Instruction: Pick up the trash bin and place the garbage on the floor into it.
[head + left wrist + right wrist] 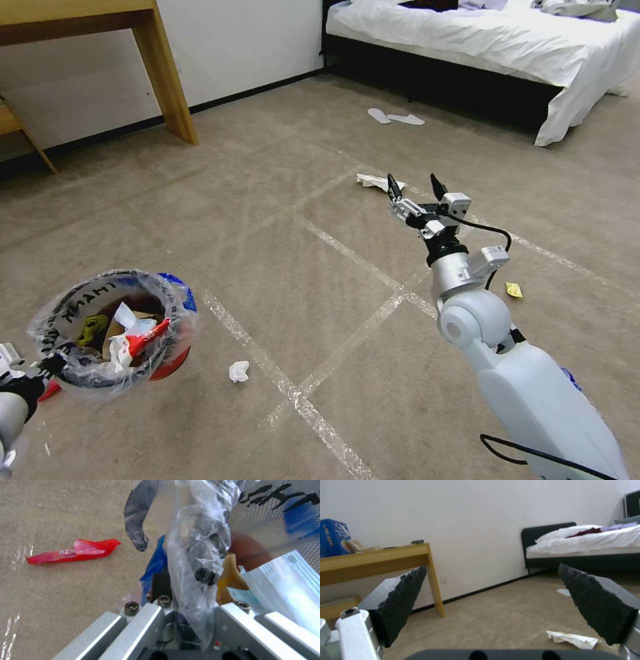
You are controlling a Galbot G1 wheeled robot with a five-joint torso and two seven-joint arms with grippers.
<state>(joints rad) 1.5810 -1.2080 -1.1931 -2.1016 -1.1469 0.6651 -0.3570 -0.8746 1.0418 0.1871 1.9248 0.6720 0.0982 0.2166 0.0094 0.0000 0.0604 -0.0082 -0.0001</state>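
Note:
The trash bin [170, 363], made of grey mesh and lined with a clear printed bag, hangs low at my left. My left gripper [50, 365] is shut on its rim. The left wrist view shows that gripper [173, 560] pinching the bag and rim, with a light-blue mask [286, 585] and brown paper [230, 577] inside. Tissues and a red wrapper also lie in the bin. Garbage on the floor: a crumpled tissue [239, 371], a flat white paper [370, 181], a yellow scrap [513, 289] and a red wrapper [73, 552]. My right gripper [415, 187] is open, raised just right of the white paper [573, 638].
A wooden desk [167, 73] stands at the back left against the wall. A bed [480, 40] with white sheets fills the back right, with two white slippers [393, 118] in front of it. Shiny tape lines [347, 253] cross the carpet.

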